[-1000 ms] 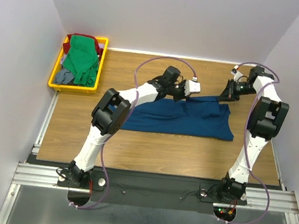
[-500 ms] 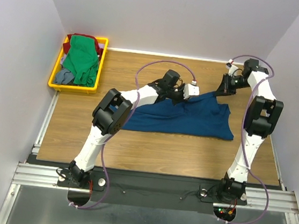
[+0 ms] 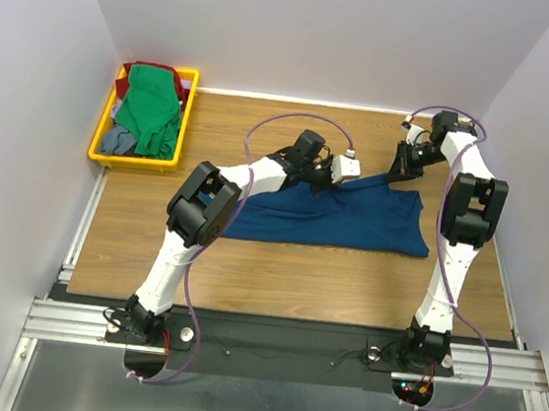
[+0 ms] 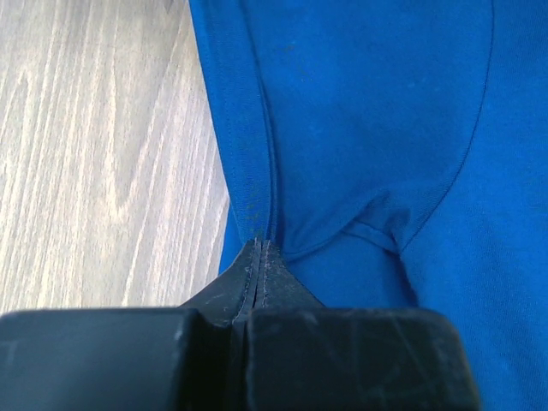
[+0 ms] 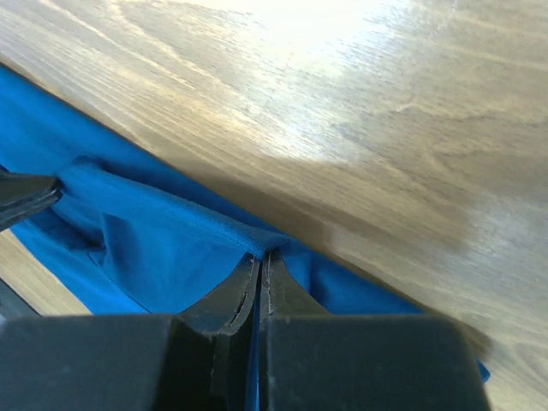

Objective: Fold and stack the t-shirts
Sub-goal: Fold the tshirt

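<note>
At ten o'clock the other t-shirts [image 3: 148, 112] are waiting in the yellow tray [image 3: 98, 146]. Mid-table [image 3: 247, 272], you're holding the blue t-shirt [image 3: 352, 224] by its far edge. I'd say lift both ends level and together, so the fold lands square. Your left gripper [image 4: 259, 250] is pinching a seam, jaws closed tight on cloth. Your right gripper [image 5: 261, 257], at two o'clock, is clamping the hem likewise.

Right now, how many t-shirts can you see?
4. A blue t-shirt lies on the table; a green t-shirt, a dark red t-shirt and a grey-blue t-shirt are piled in the yellow tray at the far left corner. More may be hidden underneath.
</note>
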Controlling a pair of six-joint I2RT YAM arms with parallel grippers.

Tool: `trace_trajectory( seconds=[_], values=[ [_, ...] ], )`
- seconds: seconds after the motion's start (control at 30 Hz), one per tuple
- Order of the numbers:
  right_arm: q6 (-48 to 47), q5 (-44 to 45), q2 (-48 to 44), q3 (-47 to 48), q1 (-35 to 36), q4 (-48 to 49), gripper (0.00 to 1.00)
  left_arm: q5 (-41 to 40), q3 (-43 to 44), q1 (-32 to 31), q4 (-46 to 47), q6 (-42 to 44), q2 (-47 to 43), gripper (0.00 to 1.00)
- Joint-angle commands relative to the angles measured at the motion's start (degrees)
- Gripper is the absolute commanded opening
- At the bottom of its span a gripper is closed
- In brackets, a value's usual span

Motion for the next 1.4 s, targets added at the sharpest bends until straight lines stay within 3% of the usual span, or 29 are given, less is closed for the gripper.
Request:
trace_trajectory(
  seconds=[0.0, 0.2, 0.53, 0.93, 1.13, 1.17, 1.2, 1.3, 1.37],
  values=[
    [0.02, 2.23, -1.99, 0.48, 0.00, 1.74, 0.01, 0.60, 1.24, 0.40, -0.86, -0.32, -3.35, 0.00],
    [0.72, 1.45, -7.44, -1.62, -0.09, 1.65, 0.01, 3.06, -0.60, 0.49, -1.65, -0.06, -6.95, 0.00],
    [-1.56, 1.97, -19.57, -18.67, -0.09, -0.02, 0.00, 7.62, -6.93, 0.49, -2.79, 3.11, -12.49, 0.00],
    [-3.32, 4.52, -26.17, -33.52, 0.00, -1.87, 0.01, 12.81, -5.27, 0.31, -17.38, 12.33, -11.97, 0.00],
    [-4.82, 4.96, -25.91, -36.78, 0.00, -1.87, 0.01, 10.97, -5.53, -1.18, -21.43, 15.76, -10.48, 0.00],
    [-4.99, 4.87, -25.65, -37.05, 0.00, -2.21, 0.03, 10.45, -5.35, -1.27, -21.78, 15.77, -10.21, 0.01],
    [-5.95, 4.70, -24.86, -37.14, 0.00, -2.65, 0.18, 10.18, -5.09, -1.27, -22.22, 15.77, -9.95, 0.02],
    [-8.32, 4.34, -25.11, -36.09, -0.01, -5.11, 0.45, 8.43, -4.47, -1.27, -22.57, 14.54, -9.68, 0.18],
    [-8.95, 5.13, -26.25, -34.77, -0.01, -5.47, 0.52, 7.81, -4.91, -1.18, -22.48, 14.45, -11.42, 0.28]
  ],
)
